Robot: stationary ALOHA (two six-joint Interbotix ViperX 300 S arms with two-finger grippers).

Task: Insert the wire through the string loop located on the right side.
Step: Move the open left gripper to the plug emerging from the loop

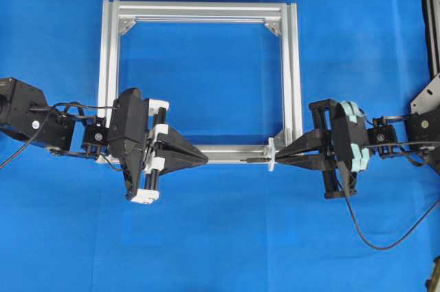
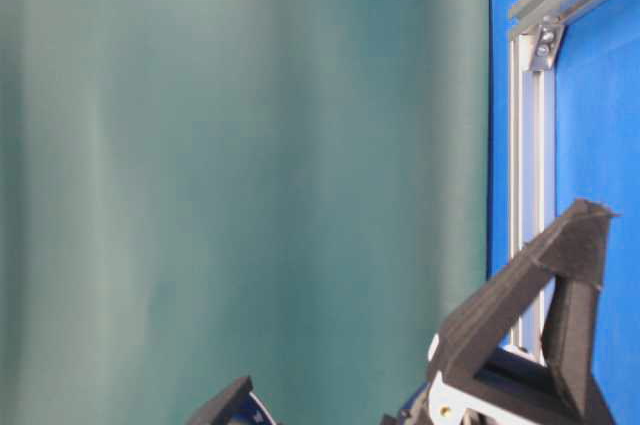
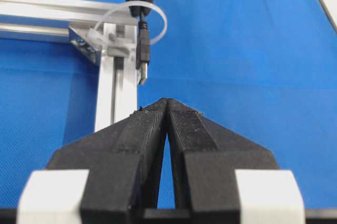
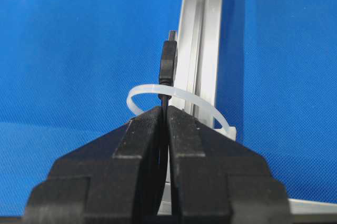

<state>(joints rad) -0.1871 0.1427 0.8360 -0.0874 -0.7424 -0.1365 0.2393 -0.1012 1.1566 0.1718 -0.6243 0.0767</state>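
Right gripper (image 4: 164, 109) clamps the wire (image 4: 168, 65) inside the string loop (image 4: 179, 97); left gripper (image 3: 167, 101) — closed, empty — must open before taking the plug.

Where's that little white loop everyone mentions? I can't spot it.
Find the silver frame on the blue table, then its lower right corner. The string loop stands there, a thin white ring encircling the black wire that the right gripper pinches, unlike the solid metal brackets.

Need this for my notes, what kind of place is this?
Likely a robotics lab test bench: a blue-covered table, a bare aluminium frame with a string loop, and the right gripper holding the wire.
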